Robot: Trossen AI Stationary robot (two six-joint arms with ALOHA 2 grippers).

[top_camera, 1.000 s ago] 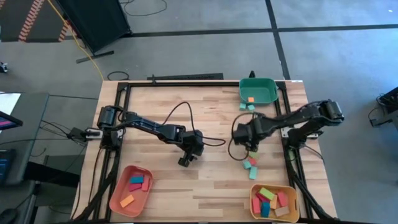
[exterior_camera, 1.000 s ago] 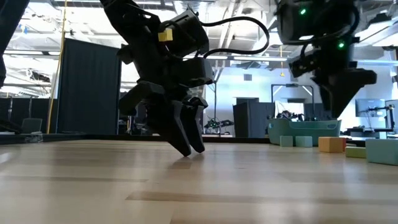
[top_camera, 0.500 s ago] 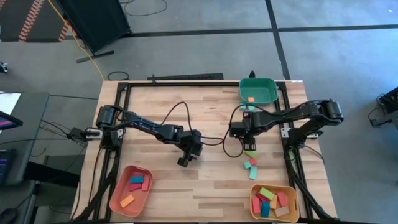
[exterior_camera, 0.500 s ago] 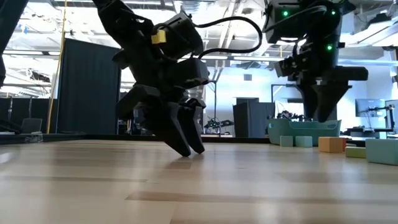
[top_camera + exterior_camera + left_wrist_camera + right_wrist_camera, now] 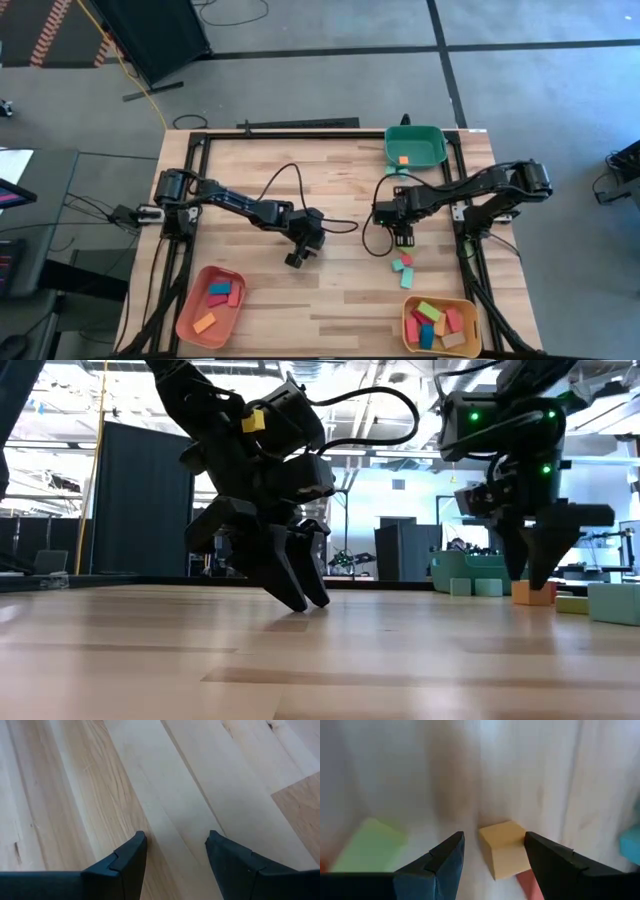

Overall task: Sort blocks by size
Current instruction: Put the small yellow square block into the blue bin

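Observation:
My right gripper [image 5: 403,241] hangs open, pointing down, over a loose group of blocks near the table's right side. An orange cube [image 5: 506,849] lies on the wood just below its fingers, closer to one finger; in the low view the fingertips stand just above this cube [image 5: 533,592]. Around it lie a green block [image 5: 370,845], a teal one [image 5: 632,842] and a pink-red one [image 5: 530,885]. My left gripper [image 5: 296,259] is open at mid-table, slanting down, its tips [image 5: 305,600] at the bare wood, with nothing between them [image 5: 176,837].
A green tray [image 5: 415,158] at the far right holds an orange block, with two teal cubes [image 5: 396,172] in front of it. A salmon tray [image 5: 192,322] at the near left and a yellow tray [image 5: 410,335] at the near right hold several blocks. Cables loop across mid-table.
My right gripper has come down toward the orange cube and the table's near edge, tipping more steeply downward and rolling at the wrist, its fingers still apart.

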